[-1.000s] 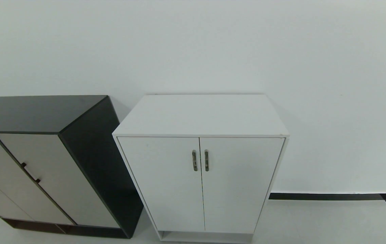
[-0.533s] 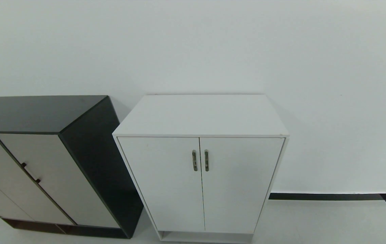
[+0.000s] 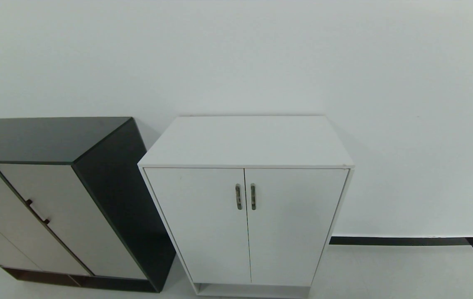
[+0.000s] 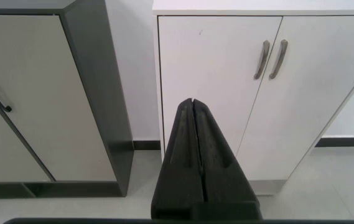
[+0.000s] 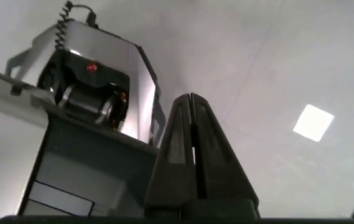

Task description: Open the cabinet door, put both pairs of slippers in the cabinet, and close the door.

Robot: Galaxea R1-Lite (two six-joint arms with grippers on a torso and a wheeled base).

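Left gripper (image 4: 193, 102): clenched on nothing, in front of the tall white two-door board cabinet (image 4: 214, 68), apart from it.
Right gripper (image 5: 192, 96): clenched on nothing, aimed at the floor.
Cabinet: against the wall, doors closed and facing the robot; a black-sided cabinet (image 3: 111, 187) is just beside it.
Handles: slim grey metal bars (image 3: 238, 196) (image 3: 253, 196), long axis upright, flanking the cabinet's centre seam.
Handling: likely stiff, smooth bars on light hinged doors. Pinch mid-bar and pull outward.
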